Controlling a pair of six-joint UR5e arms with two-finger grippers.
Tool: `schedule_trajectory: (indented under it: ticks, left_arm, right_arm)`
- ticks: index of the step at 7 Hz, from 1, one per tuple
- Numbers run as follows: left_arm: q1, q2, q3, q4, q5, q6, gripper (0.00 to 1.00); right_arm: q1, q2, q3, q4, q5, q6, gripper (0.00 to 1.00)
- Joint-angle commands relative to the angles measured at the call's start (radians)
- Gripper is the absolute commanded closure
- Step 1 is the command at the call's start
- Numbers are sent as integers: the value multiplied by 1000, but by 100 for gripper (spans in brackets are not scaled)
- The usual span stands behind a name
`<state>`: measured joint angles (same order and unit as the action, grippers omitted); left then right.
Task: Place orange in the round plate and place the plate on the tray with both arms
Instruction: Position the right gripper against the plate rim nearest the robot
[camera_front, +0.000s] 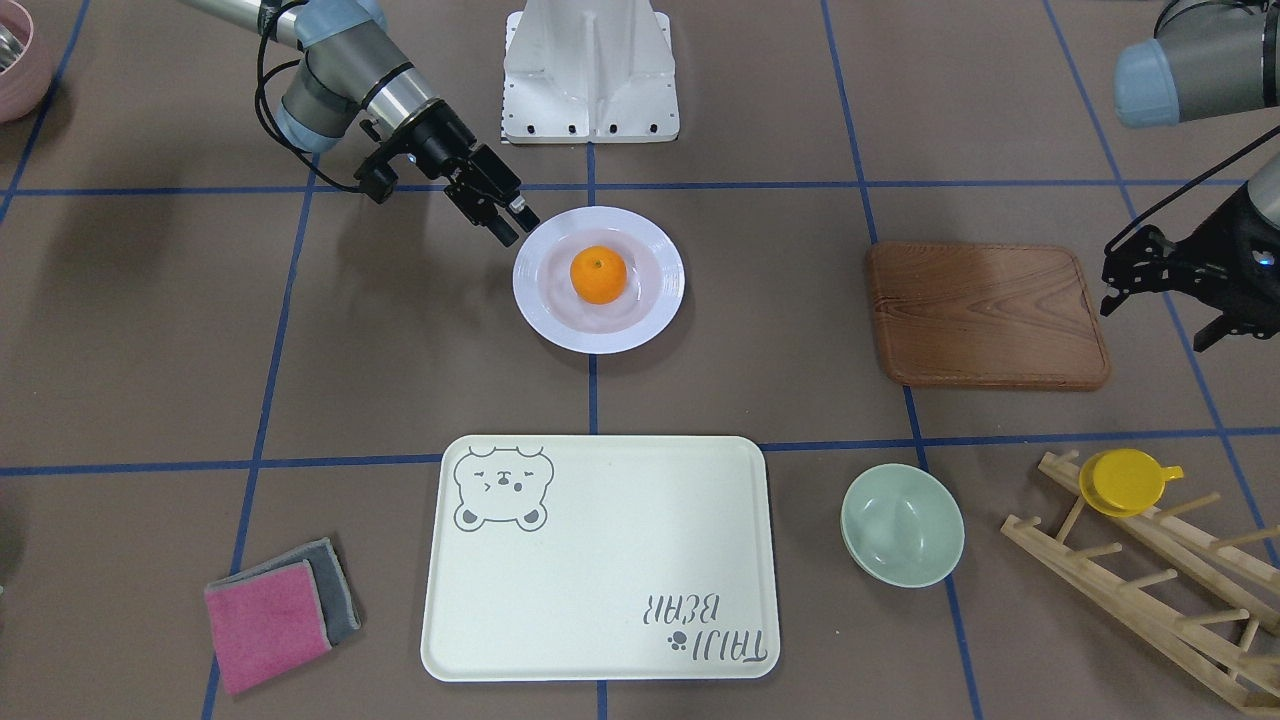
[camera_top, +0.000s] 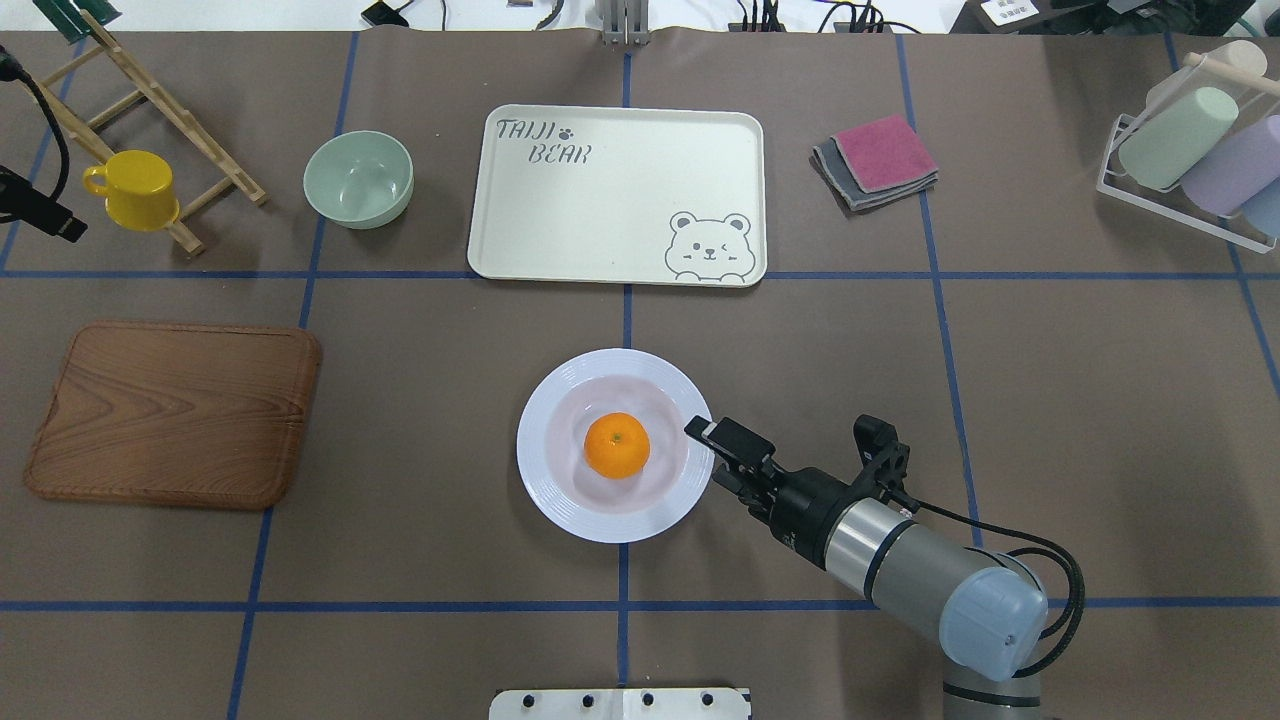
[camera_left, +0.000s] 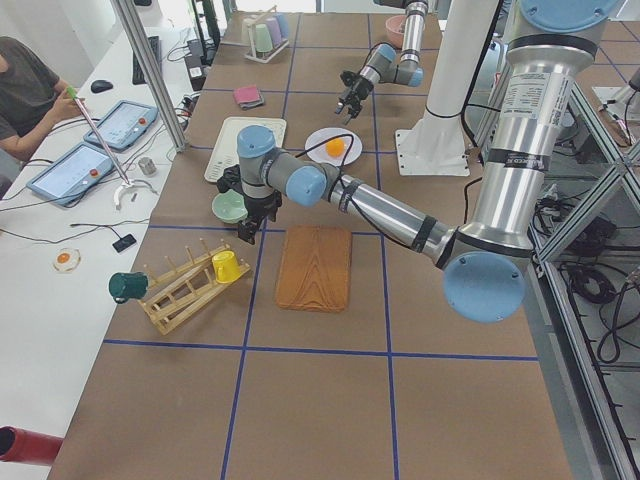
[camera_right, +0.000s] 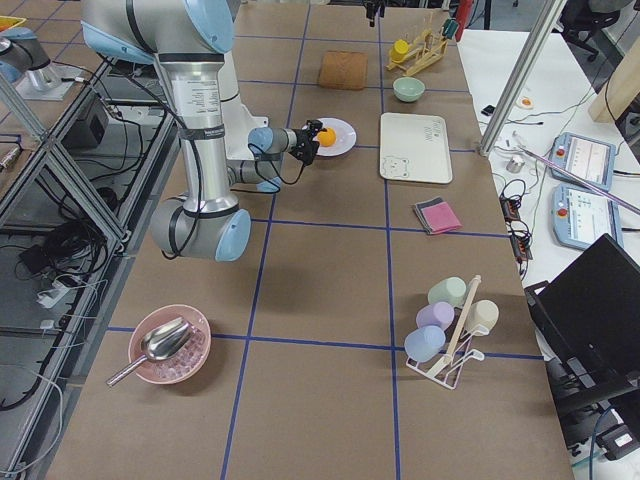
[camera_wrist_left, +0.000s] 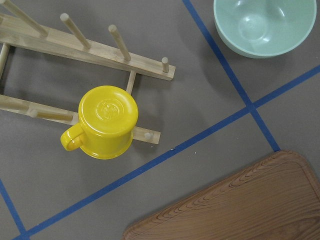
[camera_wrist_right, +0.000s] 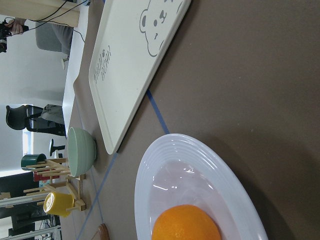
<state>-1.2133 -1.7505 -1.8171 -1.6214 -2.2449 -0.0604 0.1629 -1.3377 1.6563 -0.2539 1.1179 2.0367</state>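
The orange (camera_front: 598, 275) lies in the middle of the round plate (camera_front: 665, 300), so that step looks done. The right end effector (camera_front: 518, 227), jaws apart, sits at the plate's rim, probably to grip it. The left end effector (camera_front: 1150, 300), also apart, hangs far from the plate.

Robotics lab, set up for tabletop trials. Long worktop (camera_top: 420, 560) under a brown mat, marked into squares by blue tape lines (camera_top: 1000, 277). White robot base (camera_front: 590, 75) bolted at mid-edge; left arm (camera_left: 520, 130) and right arm (camera_right: 200, 110) reach down on either side of it, industrial jointed type. Aluminium frame posts (camera_right: 535, 60) at the worktop's edge, loose cables (camera_right: 60, 250) heaped under the frame. White side table (camera_left: 50, 260) alongside carries touchscreen pendants with red buttons (camera_left: 70, 170) and a laptop (camera_right: 590, 300). A person (camera_left: 25, 85) sits there. Household crockery serves only as props.
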Motion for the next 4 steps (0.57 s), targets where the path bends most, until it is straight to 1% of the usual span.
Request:
schedule_trajectory:
  ticks: [1, 2, 3, 4]
  left_arm:
    - [1, -1, -2, 0, -1, -6, 1]
    - [1, -1, -5, 0, -1, -7, 1]
    - [0, 0, -7, 0, -14, -7, 1]
    - [0, 0, -8, 0, -22, -9, 1]
  right_arm:
    - [-12, -24, -13, 7, -7, 3, 6]
    - [-17, -11, -41, 8, -12, 13, 10]
    - [-23, 8, -59, 10, -53, 19, 11]
    - [-26, 53, -100, 11, -70, 20, 11]
